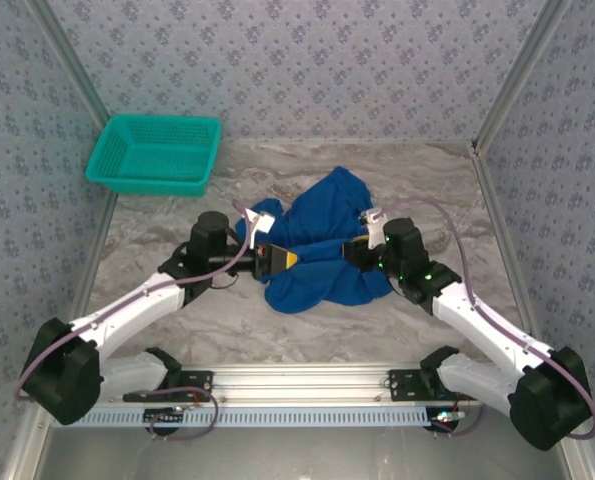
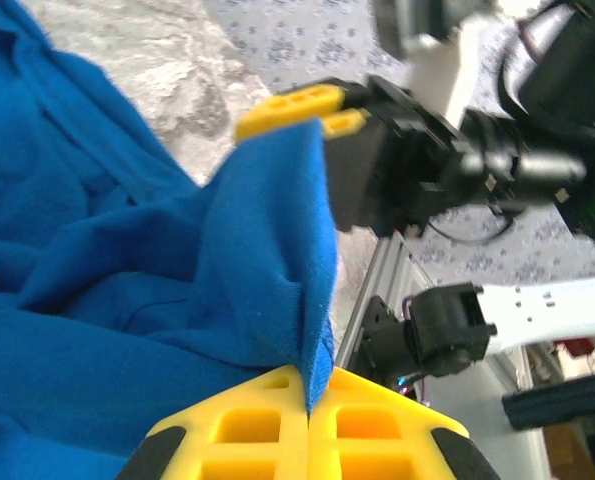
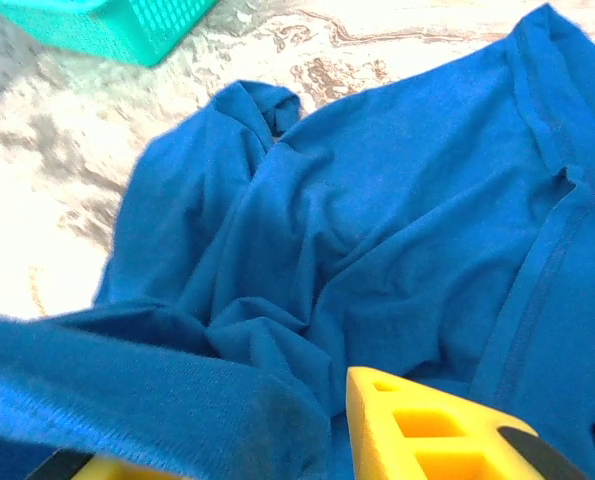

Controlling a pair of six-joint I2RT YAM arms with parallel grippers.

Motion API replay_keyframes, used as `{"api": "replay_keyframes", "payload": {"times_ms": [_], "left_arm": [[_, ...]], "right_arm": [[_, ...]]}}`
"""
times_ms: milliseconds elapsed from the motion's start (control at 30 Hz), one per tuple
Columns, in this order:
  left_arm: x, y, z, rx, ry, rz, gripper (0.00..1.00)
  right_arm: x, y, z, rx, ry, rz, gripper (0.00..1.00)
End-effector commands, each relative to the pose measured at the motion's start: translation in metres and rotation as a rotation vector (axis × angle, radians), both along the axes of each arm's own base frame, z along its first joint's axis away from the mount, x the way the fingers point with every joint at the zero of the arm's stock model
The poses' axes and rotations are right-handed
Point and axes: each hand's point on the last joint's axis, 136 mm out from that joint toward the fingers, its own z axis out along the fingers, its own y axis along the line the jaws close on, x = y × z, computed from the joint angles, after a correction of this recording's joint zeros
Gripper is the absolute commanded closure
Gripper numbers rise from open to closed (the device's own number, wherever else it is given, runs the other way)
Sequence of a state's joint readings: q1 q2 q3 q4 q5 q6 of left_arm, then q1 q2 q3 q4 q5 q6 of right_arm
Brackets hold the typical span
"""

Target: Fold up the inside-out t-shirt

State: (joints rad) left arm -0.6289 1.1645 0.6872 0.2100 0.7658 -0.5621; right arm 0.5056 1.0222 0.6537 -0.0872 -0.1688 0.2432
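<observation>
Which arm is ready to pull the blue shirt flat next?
Left. The left gripper is shut on a fold of the shirt, so it could probably spread it. The right gripper has its fingers apart, cloth only draped over one.

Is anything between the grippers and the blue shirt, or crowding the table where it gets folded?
Nothing visible. The left gripper is shut on a fold of the t-shirt; the right gripper is open, with cloth draped across it. The basket sits apart, far left.
</observation>
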Motion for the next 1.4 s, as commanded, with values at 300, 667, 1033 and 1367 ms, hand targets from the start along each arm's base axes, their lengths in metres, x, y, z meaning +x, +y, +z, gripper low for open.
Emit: {"api": "replay_keyframes", "payload": {"times_ms": [300,667,1033,1367], "left_arm": [[0.008,-0.014,0.013,0.109,-0.127,0.028,1.00],[0.001,-0.007,-0.002,0.252,-0.260,-0.017,1.00],[-0.016,0.003,0.003,0.378,-0.414,-0.148,1.00],[-0.019,0.014,0.011,0.415,-0.465,-0.148,1.00]], "right_arm": [[-0.021,0.034,0.019,-0.321,-0.097,0.105,0.45],[-0.041,0.068,0.009,-0.305,0.037,0.422,0.25],[-0.059,0.082,0.026,-0.200,0.070,0.732,0.22],[-0.046,0.122,0.011,-0.091,0.139,0.940,0.35]]}}
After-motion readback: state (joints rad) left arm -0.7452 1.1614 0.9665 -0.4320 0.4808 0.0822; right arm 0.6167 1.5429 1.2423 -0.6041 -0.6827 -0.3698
